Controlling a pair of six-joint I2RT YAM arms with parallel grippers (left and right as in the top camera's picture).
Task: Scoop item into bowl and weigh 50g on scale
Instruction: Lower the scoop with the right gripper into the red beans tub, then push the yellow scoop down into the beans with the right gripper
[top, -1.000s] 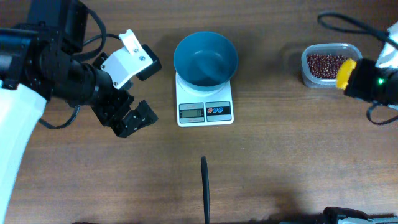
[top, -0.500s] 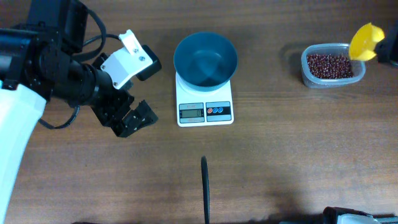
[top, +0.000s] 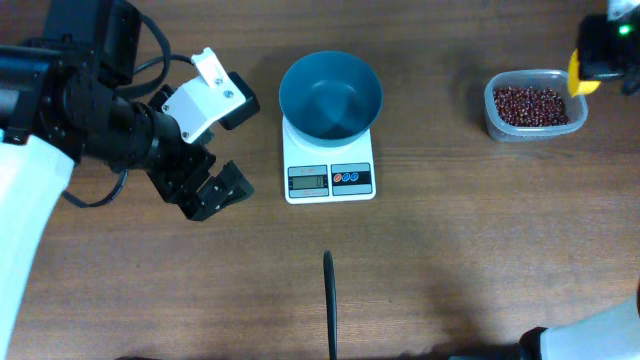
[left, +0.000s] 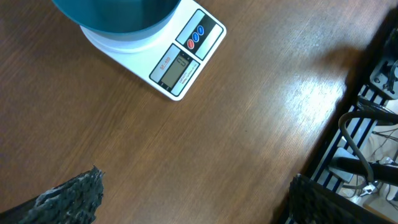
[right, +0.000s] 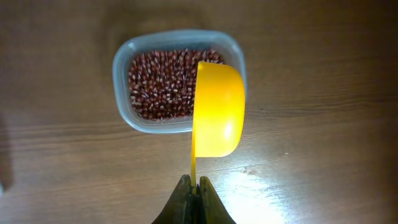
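My left gripper (top: 212, 194) hangs over the brown wooden table (top: 450, 250), left of the small white square digital scale (top: 330, 178). Its two black fingers are spread as wide as they go, with nothing between them. From above I see that whole hand. My left wrist camera gives only the fingertips (left: 71, 196) at its bottom corners, with bare wood between them. It shows the scale (left: 177, 62) ahead, its grey display and its red and blue buttons clear to see.

The round, deep, bright blue plastic bowl (top: 330, 95) stands on the far part of the scale. The left wrist view catches the bowl (left: 118, 15) only by its near side. That view alone shows black cables (left: 367, 124) past the table's edge.

My right gripper (right: 194, 198) is pinched tight on the thin handle of a yellow plastic scoop (right: 217, 112). From above that hand (top: 603, 55) sits at the far right corner. There the scoop (top: 578, 75) peeks out just at the far right corner of the clear rounded-rectangular plastic tub (top: 530, 134).

My right wrist camera shows the scoop's cup overlapping the right rim of the tub (right: 116, 81). It also shows the small dark reddish-brown beans (right: 158, 84) heaped inside. How high the scoop is above them I cannot tell.

A thin black bar (top: 328, 300) stands up in front of the near part of the table, seen from above only.
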